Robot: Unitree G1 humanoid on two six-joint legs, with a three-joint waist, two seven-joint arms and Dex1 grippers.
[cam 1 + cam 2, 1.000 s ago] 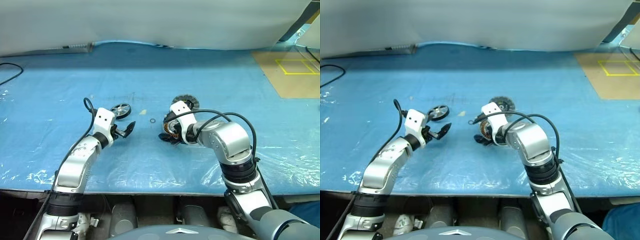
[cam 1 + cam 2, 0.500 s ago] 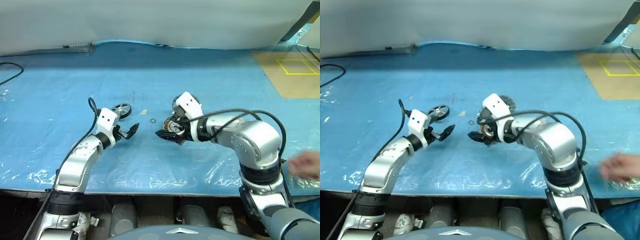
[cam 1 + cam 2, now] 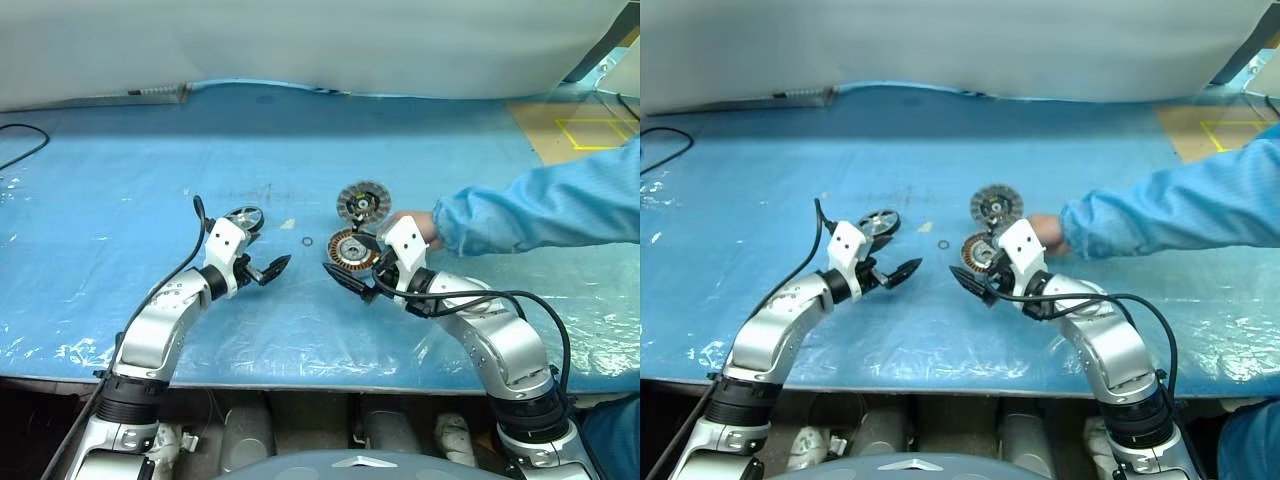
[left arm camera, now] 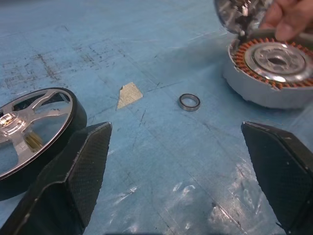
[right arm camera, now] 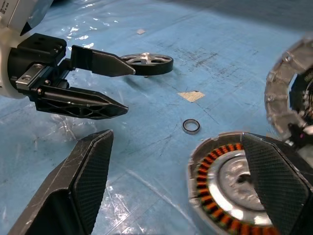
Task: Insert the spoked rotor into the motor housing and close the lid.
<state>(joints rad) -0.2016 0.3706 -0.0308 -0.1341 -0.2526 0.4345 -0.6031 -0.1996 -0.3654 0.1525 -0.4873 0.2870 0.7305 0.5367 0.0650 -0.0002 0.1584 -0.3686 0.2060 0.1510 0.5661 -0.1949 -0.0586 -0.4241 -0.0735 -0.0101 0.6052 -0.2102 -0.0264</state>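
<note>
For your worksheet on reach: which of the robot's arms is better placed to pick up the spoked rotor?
Probably the left. Its open left gripper sits right beside the spoked rotor, while the open right gripper sits by the motor housing.

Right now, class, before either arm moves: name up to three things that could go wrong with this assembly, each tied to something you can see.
1. A person's hand is at the motor housing and lid; the open right gripper beside it could strike it.
2. The small ring lies loose between the spoked rotor and housing; a sweep by the open left gripper might knock it away.
</note>
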